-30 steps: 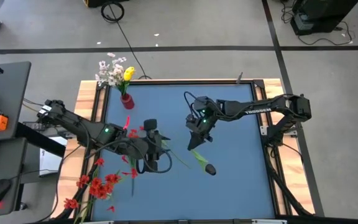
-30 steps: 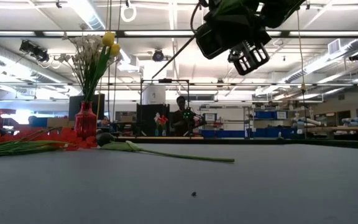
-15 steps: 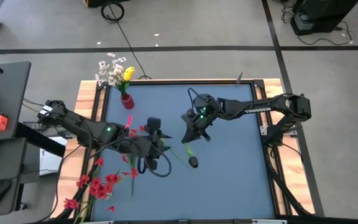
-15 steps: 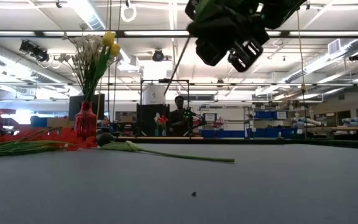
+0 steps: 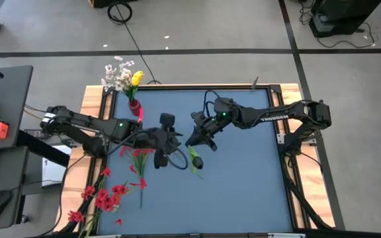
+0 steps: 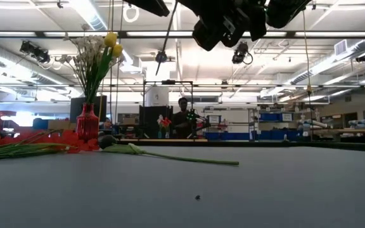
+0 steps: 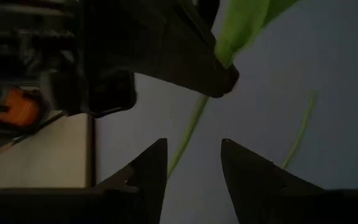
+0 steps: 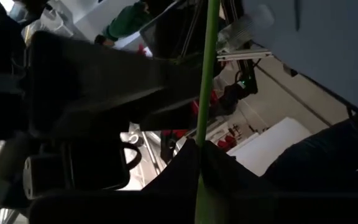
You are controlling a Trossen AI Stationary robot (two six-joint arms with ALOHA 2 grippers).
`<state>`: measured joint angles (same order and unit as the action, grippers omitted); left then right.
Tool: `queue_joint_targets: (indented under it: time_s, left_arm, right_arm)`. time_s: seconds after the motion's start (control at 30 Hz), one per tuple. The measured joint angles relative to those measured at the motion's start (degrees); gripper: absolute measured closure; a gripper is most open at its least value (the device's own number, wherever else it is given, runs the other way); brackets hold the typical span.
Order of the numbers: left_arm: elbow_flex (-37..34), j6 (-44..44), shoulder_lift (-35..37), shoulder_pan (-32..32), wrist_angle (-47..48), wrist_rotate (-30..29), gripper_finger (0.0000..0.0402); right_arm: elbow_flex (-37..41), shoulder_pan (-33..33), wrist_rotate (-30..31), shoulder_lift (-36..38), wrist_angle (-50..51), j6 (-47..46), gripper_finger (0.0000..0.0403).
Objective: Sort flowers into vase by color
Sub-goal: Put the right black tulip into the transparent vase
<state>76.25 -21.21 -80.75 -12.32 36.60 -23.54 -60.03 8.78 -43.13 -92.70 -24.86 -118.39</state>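
A small red vase (image 5: 135,108) stands at the table's far left with white blossoms and a yellow tulip (image 5: 136,79) in it. Red sprays (image 5: 108,197) lie at the near left. My right gripper (image 5: 192,140) is shut on a green-stemmed flower, held above mid-table, whose dark bud (image 5: 197,161) and leaf point toward the near edge. My left gripper (image 5: 177,143) is open just left of it. In the left wrist view the flower's stem (image 7: 188,134) runs between my left gripper's fingers (image 7: 151,168); whether it touches them I cannot tell. My right gripper pinches the flower's thin green stem (image 8: 202,134) between its two shut fingers (image 8: 179,168), coming roughly level from the table's right. The stem runs on past the fingertips toward my left gripper. The flower is lifted clear of the table, its bud end toward the near edge.
Another red spray (image 5: 137,156) lies under my left arm. In the low view a long green stem (image 6: 182,158) lies flat on the table. Wooden rails (image 5: 92,106) frame the blue table. A person sits far behind the table.
My right gripper has rolled and swung its tip toward the table's left, carrying the flower. The bud has swept from the near right toward mid-table. My left gripper has moved toward the far edge and up to the stem, rolling as it went.
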Motion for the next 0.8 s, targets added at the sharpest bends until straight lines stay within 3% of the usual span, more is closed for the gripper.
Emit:
queue_joint_targets:
  time_s: [0.2, 0.53, 0.8]
  left_arm:
    - [0.00, -1.03, 0.00, 1.73, -1.27, 4.07, 0.0284]
    - [-0.02, -3.48, 0.00, 1.67, -6.37, 8.87, 0.0304]
    - [-0.02, -3.66, 0.00, 1.67, -6.89, 9.78, 0.0382]
  right_arm:
    - [0.00, -0.72, 0.00, 0.03, -3.15, -0.15, 0.0376]
    - [0.02, -0.68, -1.32, 0.02, -5.28, 0.02, 0.0376]
    - [0.02, -0.77, -4.79, 0.02, -6.86, 2.01, 0.0376]
